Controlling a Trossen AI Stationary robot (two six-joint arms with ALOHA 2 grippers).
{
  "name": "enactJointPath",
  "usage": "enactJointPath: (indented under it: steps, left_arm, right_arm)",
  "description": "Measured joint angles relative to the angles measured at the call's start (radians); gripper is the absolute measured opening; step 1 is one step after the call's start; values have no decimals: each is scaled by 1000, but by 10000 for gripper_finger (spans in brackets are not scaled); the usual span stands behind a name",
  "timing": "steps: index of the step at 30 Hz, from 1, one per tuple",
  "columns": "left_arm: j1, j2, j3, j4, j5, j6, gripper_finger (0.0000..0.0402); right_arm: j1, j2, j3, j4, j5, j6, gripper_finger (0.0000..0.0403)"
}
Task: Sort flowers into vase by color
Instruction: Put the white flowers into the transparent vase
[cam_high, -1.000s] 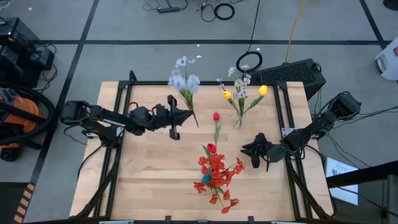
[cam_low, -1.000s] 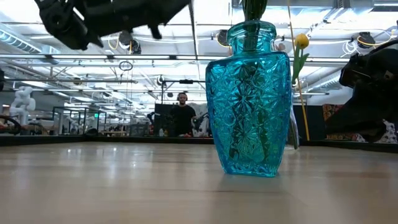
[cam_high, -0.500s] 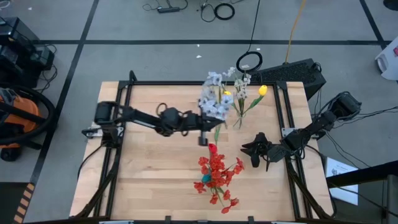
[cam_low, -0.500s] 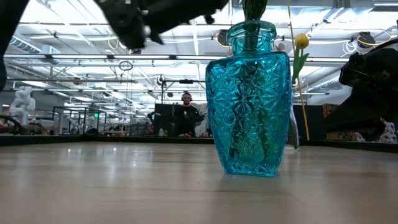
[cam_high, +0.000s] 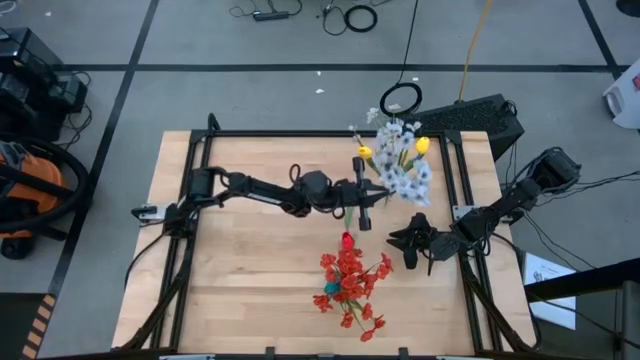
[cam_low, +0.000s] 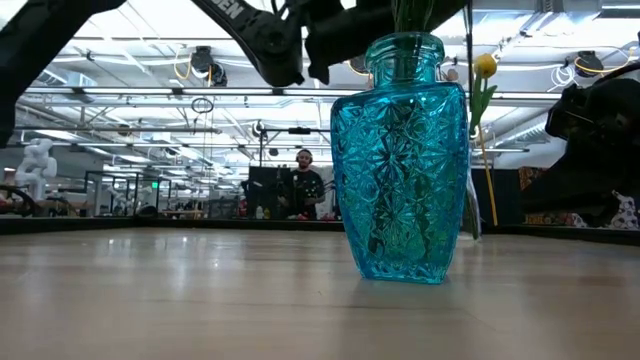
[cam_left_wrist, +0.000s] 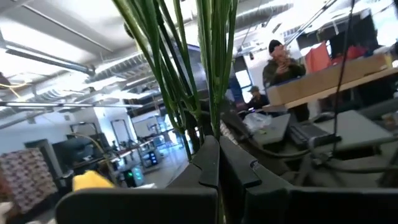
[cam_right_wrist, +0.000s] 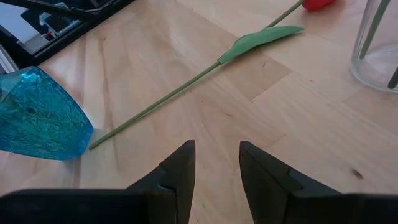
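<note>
wooden table (cam_high: 240, 270), blue vase (cam_low: 403, 160), seemingly tulip (cam_right_wrist: 205, 71)

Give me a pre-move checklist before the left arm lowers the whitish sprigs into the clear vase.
1. Left gripper shut on the whitish sprigs: ok; the left wrist view shows the green stems pinched between its fingers.
2. Sprigs over the clear vase with the yellow tulips: cannot tell; blossoms hide the vase mouth from above.
3. Stem tips lined up with the mouth: cannot tell.
4. Right gripper out of the way: ok; it waits open, low at the table's right.
5. Red tulip lying on the table, not yet sorted: ok.
6. Blue vase upright: ok.
</note>
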Motion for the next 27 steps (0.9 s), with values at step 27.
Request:
enactJointPath:
  steps: [27]
  left_arm:
    - [85, 14, 2, -74, 2, -4, 0]
  right_arm:
    - [0, 0, 0, -3, 0, -26, 116]
